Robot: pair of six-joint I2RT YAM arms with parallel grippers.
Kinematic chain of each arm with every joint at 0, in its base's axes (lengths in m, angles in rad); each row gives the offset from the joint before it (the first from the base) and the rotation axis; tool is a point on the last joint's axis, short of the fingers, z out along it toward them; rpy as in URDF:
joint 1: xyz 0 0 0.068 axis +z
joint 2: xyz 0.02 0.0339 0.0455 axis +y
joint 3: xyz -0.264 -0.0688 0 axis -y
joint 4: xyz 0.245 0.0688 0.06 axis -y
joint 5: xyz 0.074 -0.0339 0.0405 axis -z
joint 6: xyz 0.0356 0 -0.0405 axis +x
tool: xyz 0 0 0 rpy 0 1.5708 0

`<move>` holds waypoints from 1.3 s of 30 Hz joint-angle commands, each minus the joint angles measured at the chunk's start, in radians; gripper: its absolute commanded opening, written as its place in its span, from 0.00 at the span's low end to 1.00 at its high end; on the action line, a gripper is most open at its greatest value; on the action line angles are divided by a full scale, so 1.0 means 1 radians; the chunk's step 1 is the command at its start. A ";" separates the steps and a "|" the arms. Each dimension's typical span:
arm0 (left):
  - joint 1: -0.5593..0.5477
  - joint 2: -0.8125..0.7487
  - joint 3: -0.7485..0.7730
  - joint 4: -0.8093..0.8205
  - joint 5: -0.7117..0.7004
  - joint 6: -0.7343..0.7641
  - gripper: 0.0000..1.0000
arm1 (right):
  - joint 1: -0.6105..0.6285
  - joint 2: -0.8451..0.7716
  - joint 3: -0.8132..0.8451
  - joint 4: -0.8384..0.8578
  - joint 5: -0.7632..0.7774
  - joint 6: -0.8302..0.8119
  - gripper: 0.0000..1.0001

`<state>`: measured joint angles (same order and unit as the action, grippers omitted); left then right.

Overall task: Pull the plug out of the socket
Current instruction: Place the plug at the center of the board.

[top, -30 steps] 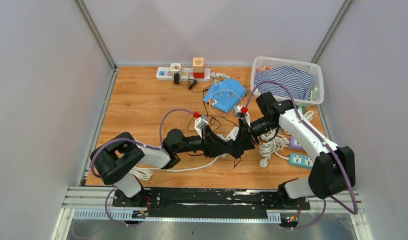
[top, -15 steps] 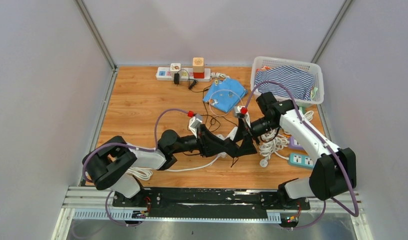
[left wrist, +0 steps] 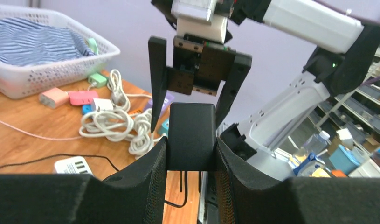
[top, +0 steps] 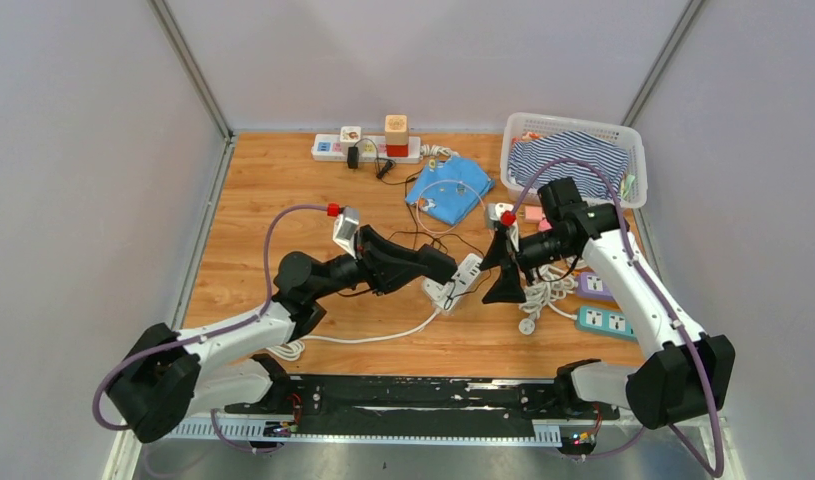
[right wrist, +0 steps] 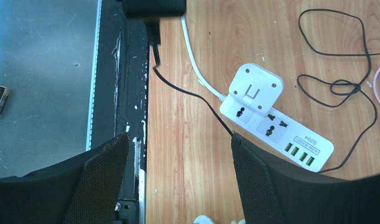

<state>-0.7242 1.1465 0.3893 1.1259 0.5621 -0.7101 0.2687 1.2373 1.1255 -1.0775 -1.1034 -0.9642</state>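
The plug [left wrist: 192, 135] is a black block, and my left gripper [left wrist: 191, 144] is shut on it; its prongs hang bare below the fingers, out of any socket. From above, my left gripper [top: 441, 268] holds it just left of the socket, a white power strip [top: 461, 278]. The right wrist view shows that strip [right wrist: 276, 123] lying flat on the wood, with the plug [right wrist: 153, 8] and its black cord apart from it at the top edge. My right gripper [top: 499, 272] stands open to the right of the strip, with nothing between its fingers [right wrist: 253, 177].
A coiled white cable [top: 543, 290] and two more power strips [top: 601, 318] lie by the right arm. A white basket [top: 633, 190] of striped cloth is at the back right, with a blue cloth [top: 448, 185] and another strip [top: 368, 148] behind. Thin black cords cross the middle.
My right gripper has opened, let go of the plug and drawn back to the right. My left arm has pulled back left with the plug, so the two grippers have parted.
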 commanded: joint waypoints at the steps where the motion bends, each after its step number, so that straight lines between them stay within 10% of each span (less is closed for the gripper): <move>1: 0.018 -0.109 0.093 -0.191 -0.039 0.053 0.00 | -0.030 -0.005 0.027 -0.023 -0.001 -0.007 0.81; 14: 0.120 -0.273 0.379 -0.434 -0.205 0.113 0.00 | -0.085 -0.020 0.005 0.080 0.053 0.108 0.80; 39: 0.651 -0.033 1.008 -0.538 -0.203 -0.081 0.00 | -0.076 -0.026 -0.073 0.217 0.150 0.177 0.77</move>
<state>-0.1173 1.1027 1.2938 0.5945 0.3531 -0.7567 0.1997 1.2259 1.0698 -0.8780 -0.9775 -0.8059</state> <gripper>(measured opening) 0.373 0.774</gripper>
